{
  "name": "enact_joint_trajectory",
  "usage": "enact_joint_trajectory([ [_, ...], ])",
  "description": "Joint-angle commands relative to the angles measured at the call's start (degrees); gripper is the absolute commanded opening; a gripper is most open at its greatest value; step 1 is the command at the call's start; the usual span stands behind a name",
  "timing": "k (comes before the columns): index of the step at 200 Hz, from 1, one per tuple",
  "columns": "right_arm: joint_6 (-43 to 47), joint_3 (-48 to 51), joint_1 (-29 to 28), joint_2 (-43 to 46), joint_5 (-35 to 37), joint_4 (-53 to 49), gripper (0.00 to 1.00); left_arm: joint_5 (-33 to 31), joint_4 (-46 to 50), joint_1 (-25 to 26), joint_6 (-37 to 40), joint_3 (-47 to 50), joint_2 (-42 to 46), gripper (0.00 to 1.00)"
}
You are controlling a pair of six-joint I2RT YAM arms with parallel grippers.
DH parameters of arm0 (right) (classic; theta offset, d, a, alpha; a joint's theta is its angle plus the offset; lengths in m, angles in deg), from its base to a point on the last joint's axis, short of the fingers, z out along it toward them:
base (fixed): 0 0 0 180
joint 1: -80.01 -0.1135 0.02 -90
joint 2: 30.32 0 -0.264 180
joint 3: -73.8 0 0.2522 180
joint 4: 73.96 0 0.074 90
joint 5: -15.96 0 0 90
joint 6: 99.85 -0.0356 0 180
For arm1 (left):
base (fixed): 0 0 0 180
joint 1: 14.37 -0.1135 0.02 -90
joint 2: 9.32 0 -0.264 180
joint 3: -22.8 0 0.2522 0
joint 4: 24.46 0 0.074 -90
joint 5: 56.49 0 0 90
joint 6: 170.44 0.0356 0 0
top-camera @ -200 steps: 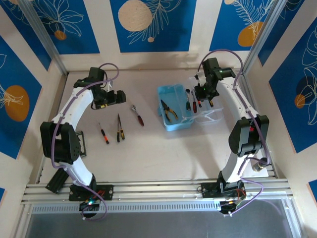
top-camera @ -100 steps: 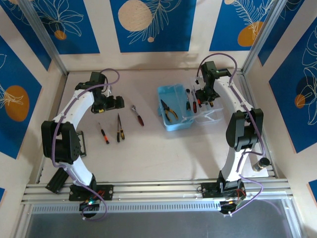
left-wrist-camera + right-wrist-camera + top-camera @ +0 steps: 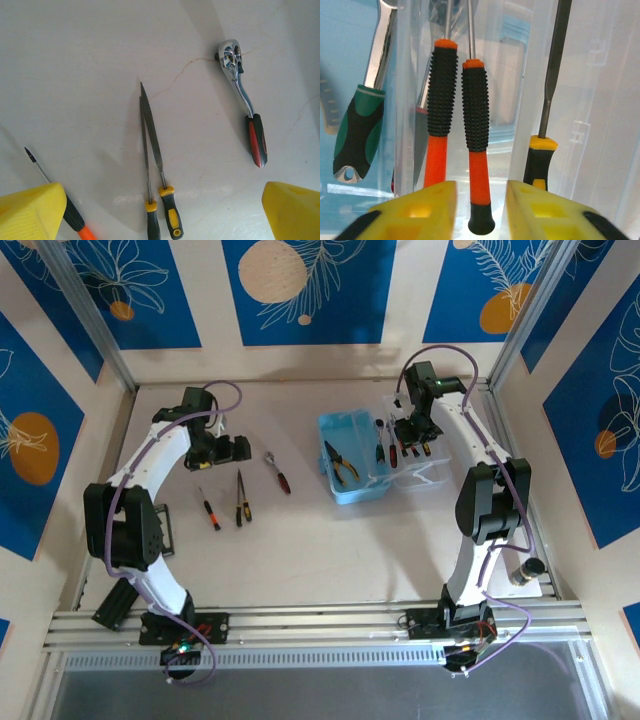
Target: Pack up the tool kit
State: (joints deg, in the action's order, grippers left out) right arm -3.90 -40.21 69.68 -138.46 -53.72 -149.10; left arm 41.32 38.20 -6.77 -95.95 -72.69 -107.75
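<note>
Logging from the near side: an orange-handled screwdriver and a pair of files lay loose on the table, well left of the case. Their long axes ran near to far, handles nearest. The ratchet wrench lay just beyond, angled, head toward the far left.

The left gripper hovered over this group, fingers spread wide and holding nothing. The left wrist view placed the file handles between the fingers, blades pointing away. A straight descent would likely close across their short axis. The left arm was judged the nearer for all three.

Farther right, the tool kit case sat open with the yellow-handled pliers inside. The right gripper hung over its clear half. In the right wrist view its fingers stood narrowly parted beside a second orange screwdriver, with gaps on both sides and no pinch. The top view could not resolve that detail.
</note>
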Motion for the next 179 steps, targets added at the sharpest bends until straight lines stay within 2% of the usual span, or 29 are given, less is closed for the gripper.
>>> enact_joint_trajectory([
  [1, 0.4, -2.5, -1.1, 1.9, -0.1, -1.7, 0.49, -0.9, 0.9, -0.6, 1.5, 1.3, -0.2, 1.0],
  [23, 0.3, -3.5, -2.6, 3.5, -0.1, -2.3, 0.87, -0.6, 0.5, -0.4, 1.2, 2.7, -0.5, 1.0],
  [35, 0.0, -3.7, -3.7, 4.1, -0.6, -2.5, 1.0, -0.8, 0.1, 0.2, 0.8, 3.6, -0.6, 1.0],
  [62, -1.3, -3.6, -6.0, 4.9, -4.1, -2.4, 0.99, -1.7, -0.3, 2.2, 0.2, 5.4, -1.7, 0.98],
  [79, -2.1, -2.8, -7.5, 5.2, -5.3, -1.6, 0.99, -1.9, -0.2, 3.2, -0.3, 6.6, -2.4, 0.87],
  [102, -2.8, -1.9, -8.5, 4.9, -6.2, -1.2, 0.99, -2.2, -0.4, 3.6, -1.1, 9.1, -2.2, 0.65],
  [179, -3.2, -0.9, -8.9, 4.7, -6.9, -0.6, 0.99, 0.2, -4.9, 6.3, -2.9, 16.8, -3.7, 0.42],
])
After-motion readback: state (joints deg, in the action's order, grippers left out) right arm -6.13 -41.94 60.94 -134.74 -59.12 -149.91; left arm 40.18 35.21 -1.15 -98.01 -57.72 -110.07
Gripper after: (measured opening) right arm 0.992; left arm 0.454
